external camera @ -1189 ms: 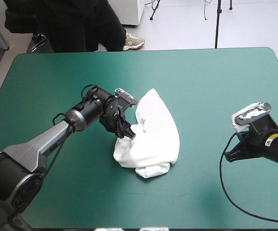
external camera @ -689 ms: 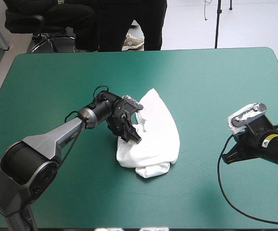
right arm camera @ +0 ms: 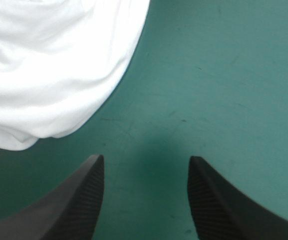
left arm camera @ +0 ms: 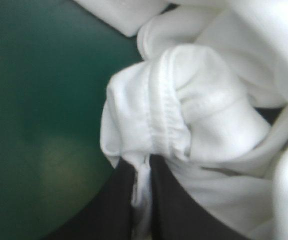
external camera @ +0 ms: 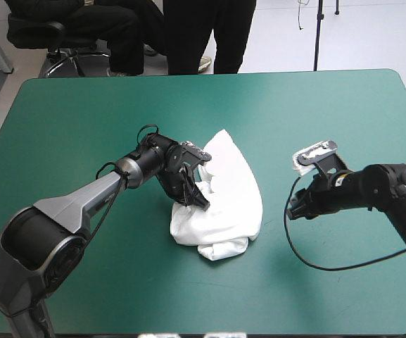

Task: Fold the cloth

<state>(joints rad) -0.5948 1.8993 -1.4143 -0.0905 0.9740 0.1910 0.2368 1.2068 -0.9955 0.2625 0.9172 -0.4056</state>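
Note:
The white T-shirt (external camera: 227, 190) lies as a crumpled heap near the middle of the table. My left gripper (external camera: 192, 197) is at the heap's left side, shut on a hemmed fold of it. In the left wrist view that fold (left arm camera: 168, 110) bulges just ahead of the gripper (left arm camera: 143, 165), and a strip of cloth runs down between the black fingers. My right gripper (external camera: 293, 210) is well above the cover, a short way to the right of the heap. It (right arm camera: 144, 167) is open with only cover between its fingers, and the T-shirt (right arm camera: 49, 65) lies ahead of it to one side.
The teal-green cover (external camera: 315, 113) shows on every side of the heap, widest toward the right and the left. Between the right gripper and the heap there is a narrow strip of bare cover (right arm camera: 208, 75).
The right arm has swung left toward the T-shirt and its fingers have opened. The left gripper has closed on the fold at the heap's left side.

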